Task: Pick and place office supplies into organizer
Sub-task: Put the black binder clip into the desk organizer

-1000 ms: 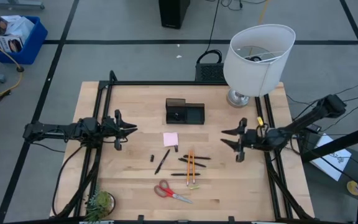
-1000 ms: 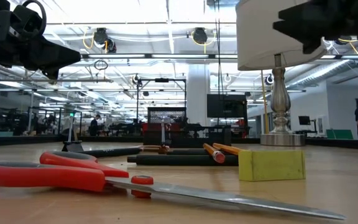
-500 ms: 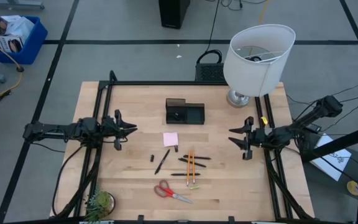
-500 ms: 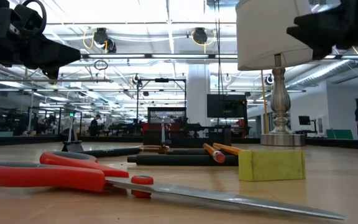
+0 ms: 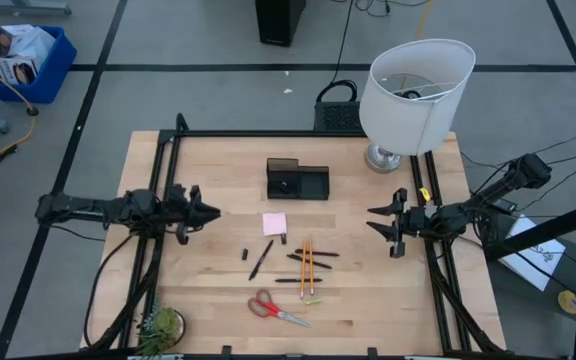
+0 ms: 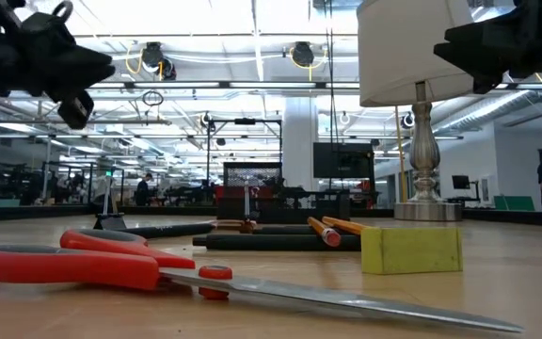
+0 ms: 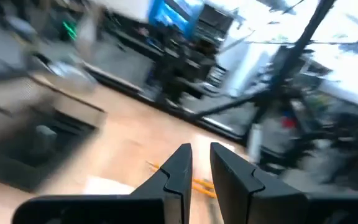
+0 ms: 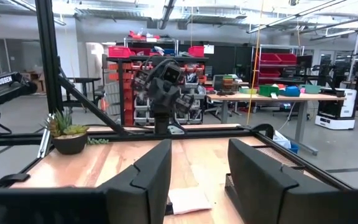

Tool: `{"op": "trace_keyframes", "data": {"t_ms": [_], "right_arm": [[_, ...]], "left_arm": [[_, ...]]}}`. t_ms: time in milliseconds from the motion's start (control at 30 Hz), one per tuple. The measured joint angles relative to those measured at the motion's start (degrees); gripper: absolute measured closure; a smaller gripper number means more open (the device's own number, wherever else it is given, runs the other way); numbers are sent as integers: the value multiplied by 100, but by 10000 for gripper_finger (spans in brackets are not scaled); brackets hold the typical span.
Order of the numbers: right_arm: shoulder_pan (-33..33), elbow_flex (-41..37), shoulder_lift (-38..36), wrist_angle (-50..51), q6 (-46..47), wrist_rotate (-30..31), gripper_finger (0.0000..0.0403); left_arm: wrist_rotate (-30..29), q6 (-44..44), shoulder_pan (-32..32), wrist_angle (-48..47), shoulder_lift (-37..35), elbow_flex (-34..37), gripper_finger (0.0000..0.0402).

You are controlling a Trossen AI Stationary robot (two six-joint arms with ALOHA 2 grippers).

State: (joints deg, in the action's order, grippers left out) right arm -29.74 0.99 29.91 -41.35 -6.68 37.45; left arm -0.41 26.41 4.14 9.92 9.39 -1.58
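Both grippers hold nothing — left gripper point(image 5: 211, 213) nearly closed, right gripper point(image 5: 373, 220) partly open — pink sticky-note pad point(image 5: 274, 223) lying between them.

Left gripper point(image 5: 211, 212) hovers left of pink sticky-note pad point(image 5: 274, 223), fingers nearly together. Right gripper point(image 5: 374, 222) hovers right of pad, fingers spread.

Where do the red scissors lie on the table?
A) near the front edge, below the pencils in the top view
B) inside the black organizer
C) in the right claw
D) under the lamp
A: the scissors lie flat near the front edge, below the pencils, far from the organizer.
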Motion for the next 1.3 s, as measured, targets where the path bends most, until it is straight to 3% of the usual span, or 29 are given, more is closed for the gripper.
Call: {"op": "trace_keyframes", "data": {"t_ms": [100,200,367,600,767,900,1033,1300], "right_arm": [[0,0,-1,1,0,1,253],[0,-4,0,1,0,0,254],[0,-7,0,1,-1,0,250],[0,-11,0,1,0,0,254],[0,-13,0,1,0,0,250],[0,-13,0,1,-1,0,252],[1,-13,0,1,0,0,254],[2,-13,0,3,-2,-2,251]], "left_arm": [[-248,194,110,360,107,2,339],[-1282,832,268,643,258,0,339],[-2853,1771,694,338,862,2,339],[-3927,3210,1379,476,2152,2,339],[-4368,3553,1910,981,3159,-80,339],[-4705,3657,2269,868,4032,-662,339],[-4854,3699,2532,301,5028,-1580,339],[-4937,5028,2780,-1575,6696,-3422,339]]}}
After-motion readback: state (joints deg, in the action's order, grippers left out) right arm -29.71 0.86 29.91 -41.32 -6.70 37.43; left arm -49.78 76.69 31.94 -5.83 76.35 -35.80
